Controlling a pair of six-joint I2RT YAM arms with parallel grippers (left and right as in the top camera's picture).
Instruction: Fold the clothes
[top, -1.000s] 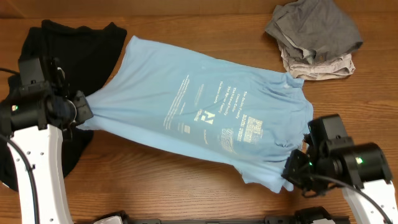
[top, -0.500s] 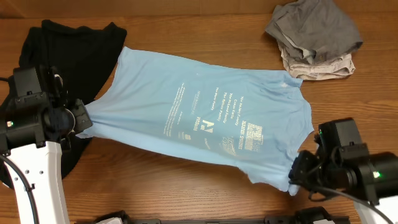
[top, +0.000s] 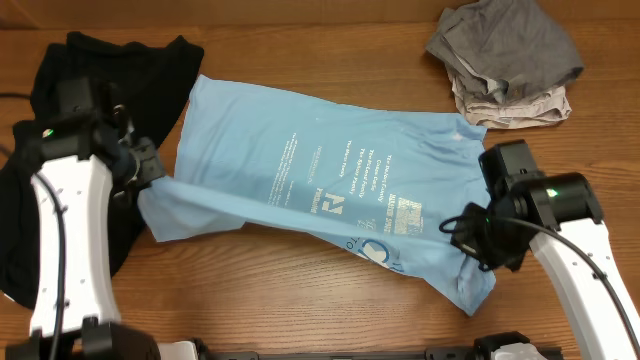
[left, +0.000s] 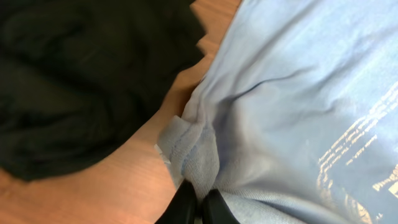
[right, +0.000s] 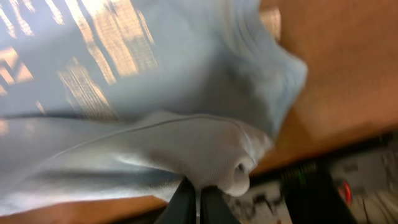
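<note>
**Two White Arms With Black Ends**

The left arm (top: 62, 240) is white and smooth, with a black, boxy part at its far end. A tiny green light (top: 45, 131) glows there. The right arm (top: 592, 275) looks the same, with a thin black cable (top: 560, 243) along it. The left gripper (left: 200, 204) and right gripper (right: 199, 198) have thin black fingers.

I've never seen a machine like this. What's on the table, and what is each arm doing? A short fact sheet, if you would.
Garment in hand: light blue T-shirt, print up, near edge lifted
Left gripper: shut on one end of the T-shirt
Right gripper: shut on the other end
Beside it: black garment, crumpled, at the left gripper's side
Far corner: grey and beige clothes, piled
Surface: wooden table
</note>
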